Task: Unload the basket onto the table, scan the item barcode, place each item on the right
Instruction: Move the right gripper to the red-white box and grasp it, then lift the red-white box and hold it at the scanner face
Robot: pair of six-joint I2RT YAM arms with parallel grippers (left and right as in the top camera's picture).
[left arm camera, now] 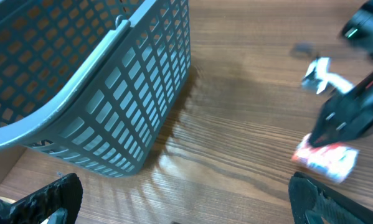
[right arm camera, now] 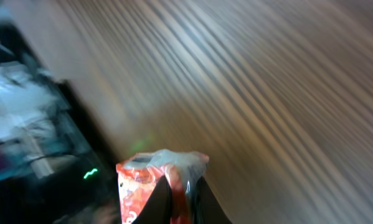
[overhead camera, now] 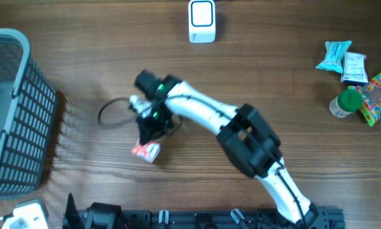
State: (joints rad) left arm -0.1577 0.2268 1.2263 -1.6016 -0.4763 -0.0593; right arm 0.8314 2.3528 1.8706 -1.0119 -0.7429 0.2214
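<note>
I see my right gripper and arm from 12 to 3 o'clock of the packet, and the basket (overhead camera: 12, 114) walls off 9 o'clock. My right pincer (overhead camera: 149, 137) clamps the red packet (overhead camera: 145, 151) near centre, its long axis roughly 9-to-3. My left pincer (left arm camera: 186, 199) gapes wide.

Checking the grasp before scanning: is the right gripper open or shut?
Shut: in the wrist view the right gripper pinches the crimped edge of the red packet between its fingers.
</note>
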